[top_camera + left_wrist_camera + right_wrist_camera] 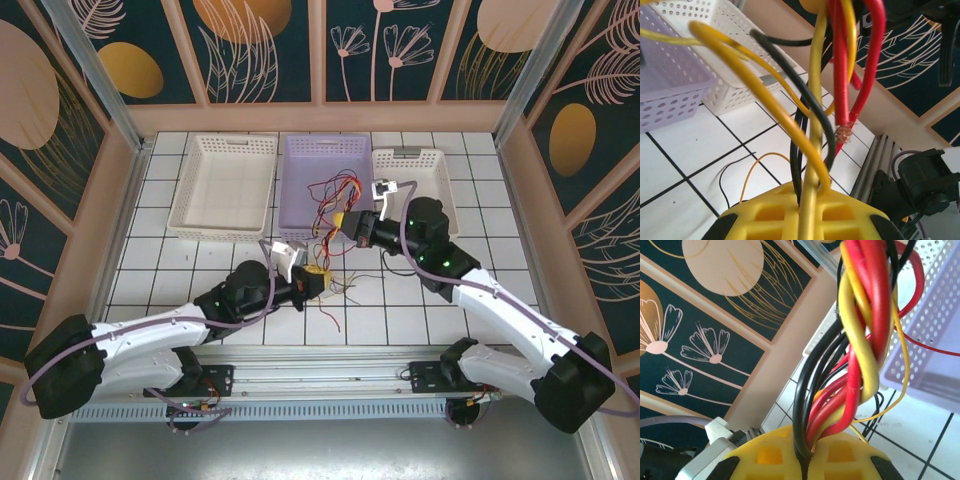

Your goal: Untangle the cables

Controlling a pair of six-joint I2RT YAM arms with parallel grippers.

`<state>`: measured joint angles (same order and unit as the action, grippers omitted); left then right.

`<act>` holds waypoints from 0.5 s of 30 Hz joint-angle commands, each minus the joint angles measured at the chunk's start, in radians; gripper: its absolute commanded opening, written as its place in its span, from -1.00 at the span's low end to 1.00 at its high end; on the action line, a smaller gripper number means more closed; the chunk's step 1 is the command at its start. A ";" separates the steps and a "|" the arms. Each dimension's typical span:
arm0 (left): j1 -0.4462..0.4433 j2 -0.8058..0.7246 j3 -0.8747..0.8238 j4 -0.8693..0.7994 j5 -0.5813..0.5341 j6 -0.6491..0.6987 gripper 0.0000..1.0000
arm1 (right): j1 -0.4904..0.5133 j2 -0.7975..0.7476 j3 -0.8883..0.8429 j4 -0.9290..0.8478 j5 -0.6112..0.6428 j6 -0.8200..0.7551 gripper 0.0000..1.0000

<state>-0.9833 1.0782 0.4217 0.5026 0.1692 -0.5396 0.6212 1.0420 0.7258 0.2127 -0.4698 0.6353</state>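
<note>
thin red, yellow and black cables point(872, 50): glossy plastic sheath; coppery strands at one tip
perforated lilac basket point(300, 160): matt plastic
white tiled desk point(400, 320): smooth, slight sheen

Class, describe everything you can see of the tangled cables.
The cables are thin, plastic-coated wires in red, yellow and black, twisted together into a tangle. One red end shows frayed bare copper. The bundle stretches between the left gripper and right gripper, both shut on it, with loose loops over the purple basket and white tiles.
</note>
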 commanded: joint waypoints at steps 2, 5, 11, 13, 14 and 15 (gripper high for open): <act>-0.005 0.019 -0.021 -0.095 0.035 0.024 -1.00 | -0.042 -0.025 -0.055 0.045 0.045 -0.032 -1.00; -0.004 0.065 -0.011 -0.114 0.046 0.034 -1.00 | -0.043 -0.037 -0.098 0.043 0.034 -0.036 -1.00; -0.005 0.025 -0.023 -0.128 -0.029 0.040 -1.00 | -0.042 -0.094 -0.191 0.040 0.048 -0.023 -0.10; -0.005 -0.023 -0.016 -0.170 -0.083 0.038 -1.00 | -0.043 -0.101 -0.215 0.019 0.064 -0.023 0.06; -0.005 -0.050 -0.016 -0.190 -0.104 0.035 -1.00 | -0.044 -0.103 -0.226 0.014 0.067 -0.022 0.11; -0.005 -0.085 -0.016 -0.213 -0.130 0.035 -1.00 | -0.044 -0.103 -0.238 0.010 0.069 -0.017 0.14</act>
<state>-0.9886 1.0706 0.4053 0.3317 0.1276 -0.5194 0.5827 0.9543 0.5194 0.2199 -0.4332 0.6243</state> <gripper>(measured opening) 0.065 0.563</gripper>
